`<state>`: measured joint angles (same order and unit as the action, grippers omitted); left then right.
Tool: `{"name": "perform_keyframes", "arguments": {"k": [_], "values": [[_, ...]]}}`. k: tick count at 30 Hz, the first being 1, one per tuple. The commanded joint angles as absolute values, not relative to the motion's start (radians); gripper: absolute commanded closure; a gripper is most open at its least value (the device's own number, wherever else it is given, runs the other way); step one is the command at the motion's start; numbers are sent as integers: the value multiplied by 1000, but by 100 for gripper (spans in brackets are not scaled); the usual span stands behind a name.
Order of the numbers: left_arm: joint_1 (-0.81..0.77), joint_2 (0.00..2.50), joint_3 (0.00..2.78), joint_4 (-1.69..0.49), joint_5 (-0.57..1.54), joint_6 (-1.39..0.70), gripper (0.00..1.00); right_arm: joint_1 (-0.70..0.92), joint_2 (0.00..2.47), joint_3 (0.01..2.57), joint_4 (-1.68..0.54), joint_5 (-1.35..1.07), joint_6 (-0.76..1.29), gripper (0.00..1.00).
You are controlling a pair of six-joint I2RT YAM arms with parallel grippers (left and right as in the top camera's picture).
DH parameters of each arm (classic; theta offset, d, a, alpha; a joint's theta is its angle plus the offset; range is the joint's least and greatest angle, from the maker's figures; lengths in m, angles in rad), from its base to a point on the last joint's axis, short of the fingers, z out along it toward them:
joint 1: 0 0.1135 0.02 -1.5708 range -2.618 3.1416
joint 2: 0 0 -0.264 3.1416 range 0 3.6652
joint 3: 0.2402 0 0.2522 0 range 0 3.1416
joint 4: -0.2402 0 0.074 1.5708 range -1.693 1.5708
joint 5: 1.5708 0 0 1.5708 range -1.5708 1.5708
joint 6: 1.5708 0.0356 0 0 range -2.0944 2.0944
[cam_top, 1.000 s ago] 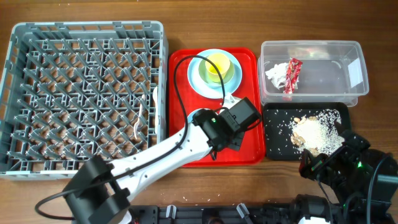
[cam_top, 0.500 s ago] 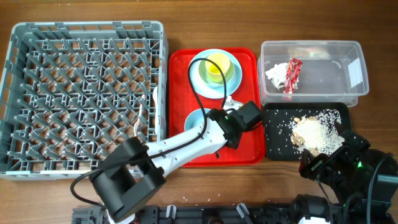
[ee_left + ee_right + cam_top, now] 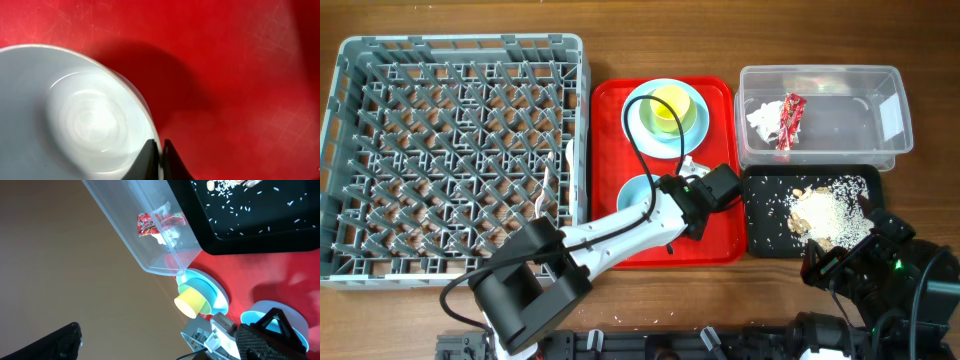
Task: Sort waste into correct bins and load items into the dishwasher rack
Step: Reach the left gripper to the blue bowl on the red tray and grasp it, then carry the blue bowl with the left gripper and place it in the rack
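Fingers (image 3: 145, 162) of the left hand (image 3: 158, 146) clamp the light blue bowl (image 3: 85, 120) rim; the arm reaches low over the red tray (image 3: 240, 75).

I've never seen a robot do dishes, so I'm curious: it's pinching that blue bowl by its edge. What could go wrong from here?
The left gripper pinches the bowl only by a thin bit of rim, so the bowl might slip or tip when lifted. The arm's black cable loops over the plate and yellow cup; swinging toward the rack could drag it across them.
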<state>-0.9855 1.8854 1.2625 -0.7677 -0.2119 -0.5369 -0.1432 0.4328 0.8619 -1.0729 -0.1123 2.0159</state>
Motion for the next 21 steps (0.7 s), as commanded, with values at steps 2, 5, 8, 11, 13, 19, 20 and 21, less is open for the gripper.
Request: {"name": "perform_keyframes", "arguments": {"k": [2,5,8,11,13,19,20,21], "values": [[-978,1897,1260,-784,-198,-540,93,-149,428,870,-1072,-121,2071,0],[-986,1898,1244,-784,-215,-540,91,-149,428,870,-1072,-121,2071,0],[-979,1899,1240,-781,-222,-540,87,-149,428,870,-1072,-121,2071,0],[-979,1899,1240,-775,-222,-540,86,-149,428,870,-1072,-120,2071,0],[-979,1898,1236,-775,-222,-540,85,-149,428,870,-1072,-121,2071,0],[-976,1896,1228,-746,-259,-539,96,-149,428,870,-1072,-121,2071,0],[-973,1892,1243,-754,-265,-538,96,-149,428,870,-1072,-121,2071,0],[-968,1882,1267,-764,-263,-538,96,-149,428,870,-1072,-121,2071,0]]}}
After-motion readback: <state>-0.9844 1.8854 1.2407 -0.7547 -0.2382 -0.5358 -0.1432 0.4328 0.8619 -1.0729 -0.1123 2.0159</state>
